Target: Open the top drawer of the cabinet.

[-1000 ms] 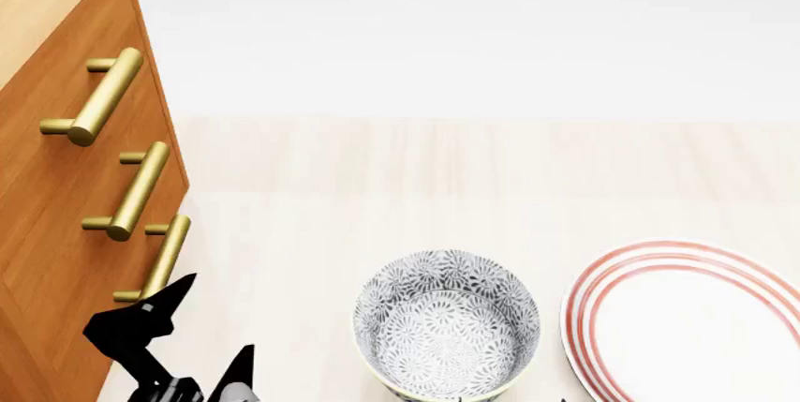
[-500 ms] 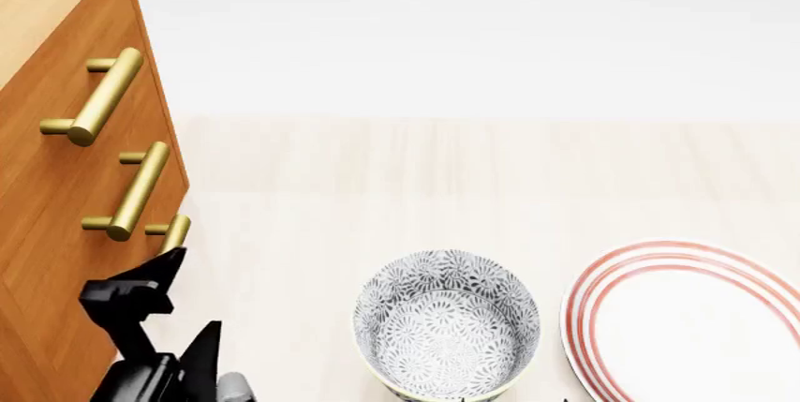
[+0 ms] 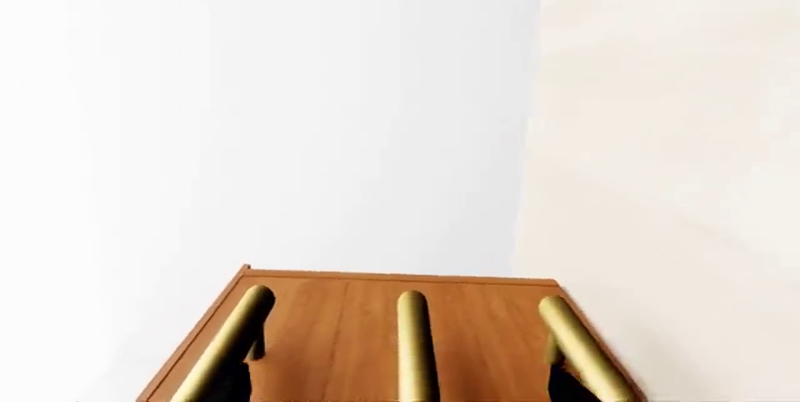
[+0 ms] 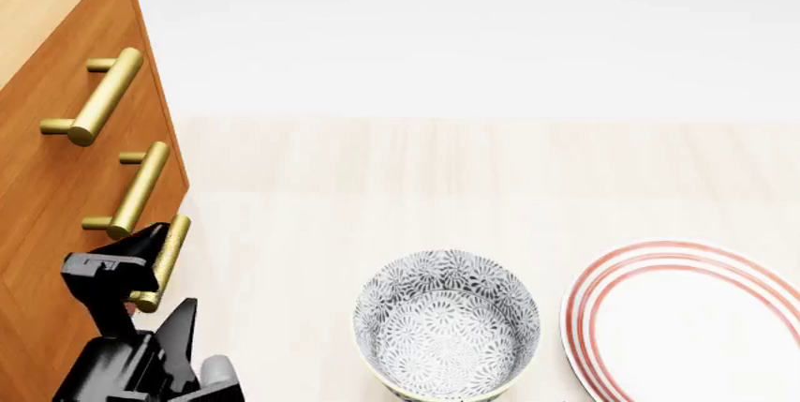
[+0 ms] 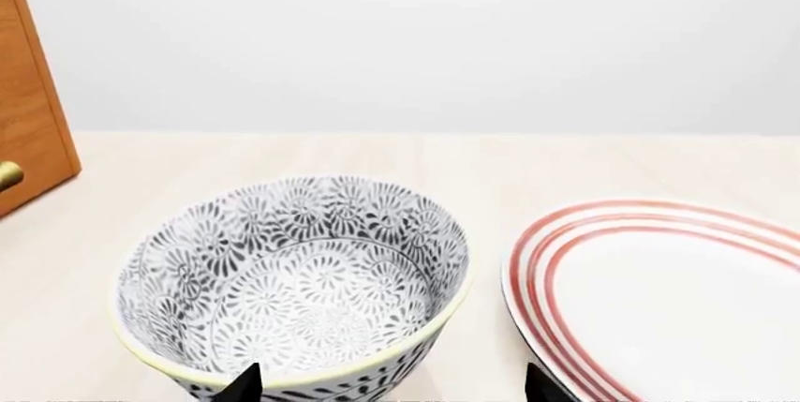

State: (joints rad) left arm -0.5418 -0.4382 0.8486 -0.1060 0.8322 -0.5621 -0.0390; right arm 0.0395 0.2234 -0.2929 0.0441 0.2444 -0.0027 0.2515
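Observation:
The cabinet (image 4: 37,224) stands at the left of the head view, with three stacked drawers, all closed. The top drawer (image 4: 51,79) has a brass bar handle (image 4: 97,95). My left gripper (image 4: 148,294) is open low against the cabinet front. Its fingers (image 4: 115,269) straddle the lower end of the lowest handle (image 4: 165,250), well below the top handle. The left wrist view shows the cabinet front (image 3: 344,327) with three brass handles side by side. My right gripper (image 5: 392,388) is open and empty just in front of a patterned bowl (image 5: 294,280).
The black-and-white patterned bowl (image 4: 447,322) stands on the pale wooden surface near the front. A white plate with red rings (image 4: 688,322) lies to its right. The middle handle (image 4: 131,188) sits between the top and lowest handles. A white wall is behind.
My left gripper has risen and moved left toward the cabinet, from beside the lowest handle to straddling its lower end. Bowl, plate and drawers have not moved.

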